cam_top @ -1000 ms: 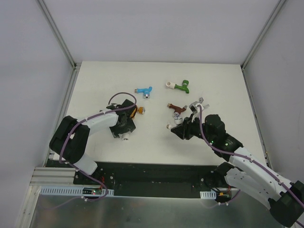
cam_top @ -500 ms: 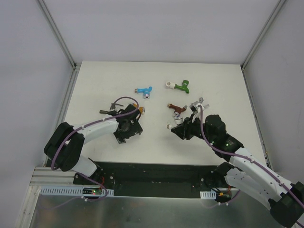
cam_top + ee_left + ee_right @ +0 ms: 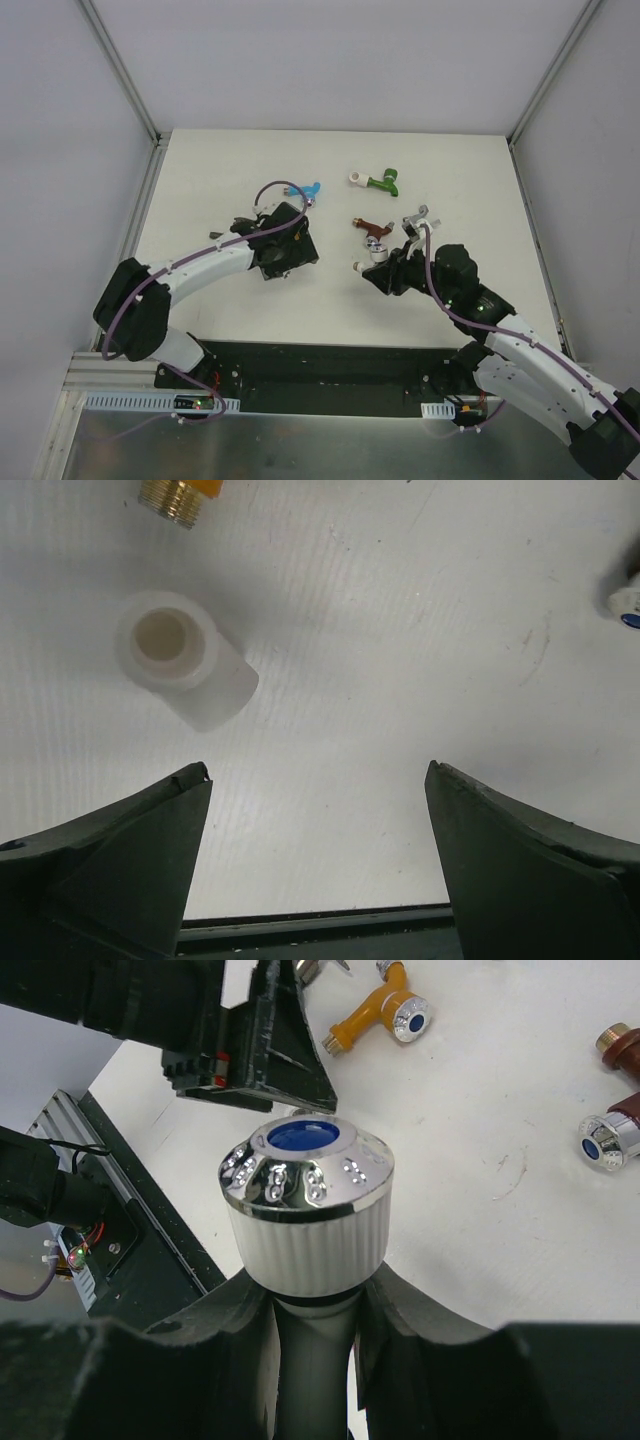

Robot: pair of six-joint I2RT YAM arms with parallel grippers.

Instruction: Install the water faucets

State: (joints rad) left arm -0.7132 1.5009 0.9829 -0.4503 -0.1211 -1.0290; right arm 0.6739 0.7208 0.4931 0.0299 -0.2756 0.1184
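Note:
My right gripper [image 3: 310, 1280] is shut on the white faucet [image 3: 305, 1200], whose ribbed knob with a chrome cap and blue centre points up; from above the gripper [image 3: 375, 270] sits right of centre. My left gripper [image 3: 315, 770] is open and empty over the table, with the brass end of the orange faucet [image 3: 180, 495] beyond its left finger. From above the left gripper [image 3: 285, 245] covers the orange faucet, which shows in the right wrist view [image 3: 380, 1015]. The blue faucet [image 3: 310, 190] peeks out beyond it. The green [image 3: 380, 183], brown [image 3: 372, 228] and grey [image 3: 415, 218] faucets lie on the table.
A short white cylindrical pipe fitting [image 3: 180, 655] lies just ahead of the left gripper's left finger. The black base rail [image 3: 330, 365] runs along the near edge. White walls enclose the table [image 3: 220, 170] on three sides.
My left gripper has moved away from the near edge and to the right, now covering the orange faucet and close to the blue one. The right arm has barely moved.

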